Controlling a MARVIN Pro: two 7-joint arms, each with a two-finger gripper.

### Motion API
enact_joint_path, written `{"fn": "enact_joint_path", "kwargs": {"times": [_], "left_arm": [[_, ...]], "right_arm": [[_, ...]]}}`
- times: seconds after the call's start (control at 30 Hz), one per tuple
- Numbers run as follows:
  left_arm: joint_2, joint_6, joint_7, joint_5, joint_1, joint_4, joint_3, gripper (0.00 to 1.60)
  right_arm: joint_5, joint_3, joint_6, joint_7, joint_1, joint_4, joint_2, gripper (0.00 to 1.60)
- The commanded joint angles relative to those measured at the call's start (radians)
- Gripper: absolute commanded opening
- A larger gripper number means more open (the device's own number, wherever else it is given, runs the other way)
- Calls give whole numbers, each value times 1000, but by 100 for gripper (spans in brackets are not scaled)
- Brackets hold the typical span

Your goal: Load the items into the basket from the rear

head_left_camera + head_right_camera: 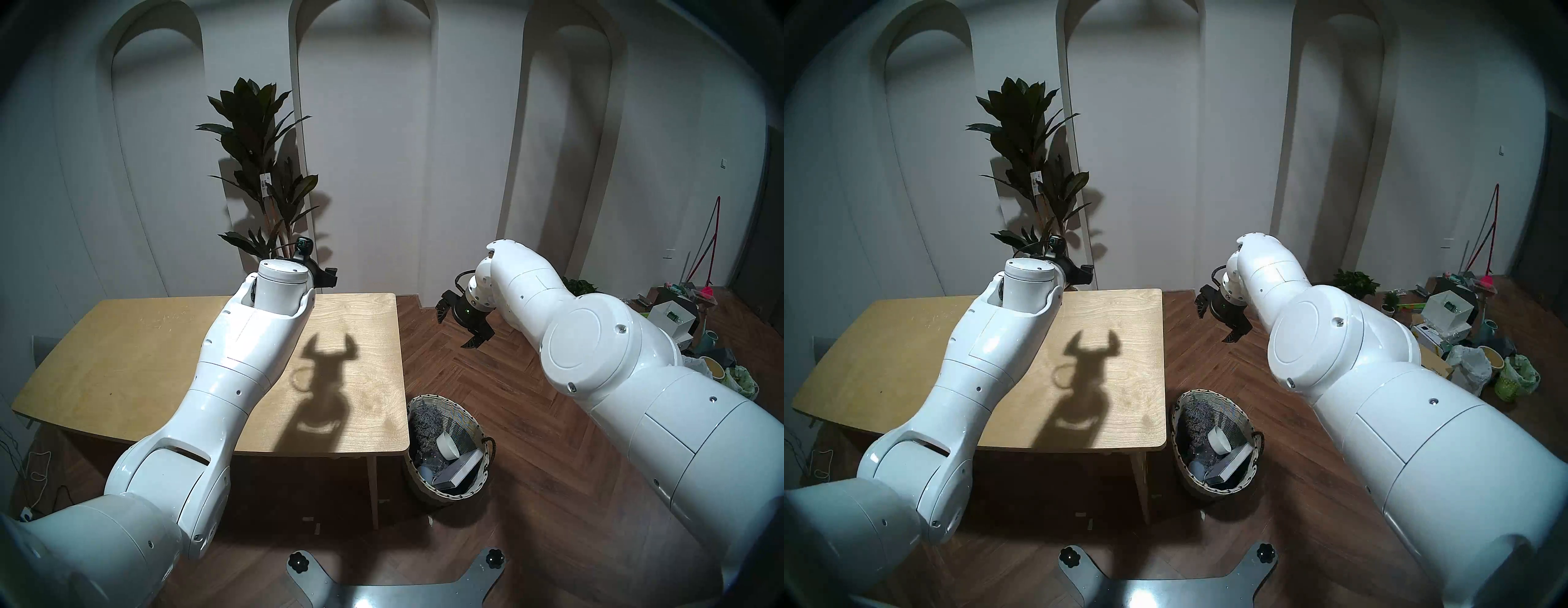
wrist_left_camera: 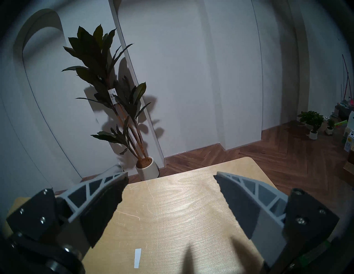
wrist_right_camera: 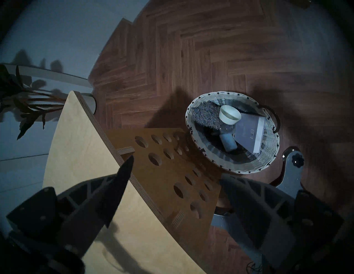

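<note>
The round woven white-and-beige wicker basket with dark side handles stands on the brown wooden floor, just beside the right front corner of the light wooden desk. All the things are inside it. The cream-white round bowl lies tipped on its side near the middle. The flat pale lavender box leans against the basket wall next to the bowl. The clear spray bottle lies under the bowl, beside the box; its top end is hidden. A fuzzy grey thing also lies in the basket, on the side nearest the desk.

The left end effector is up above the far edge of the desk and points toward the white wall. Its two fingers are wide apart and nothing is between them. The right end effector hangs in the air over the floor, past the right edge of the desk and well above the basket. Its fingers are wide apart too, and it holds nothing.

A tall plant with dark leaves stands in a white pot behind the desk.
</note>
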Motion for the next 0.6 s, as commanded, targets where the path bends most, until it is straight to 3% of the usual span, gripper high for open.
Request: {"fn": "enact_joint_path", "kwargs": {"times": [0.0,0.57], "left_arm": [[-16,-30,24,2,-34,6,-16,160],[-48,-44,48,1,-33,27,-18,160]], "right_arm": [[-50,-62,-18,74,-18,-54,-31,160],[-181,-230,-106,240,-71,-146,-66,160]]}}
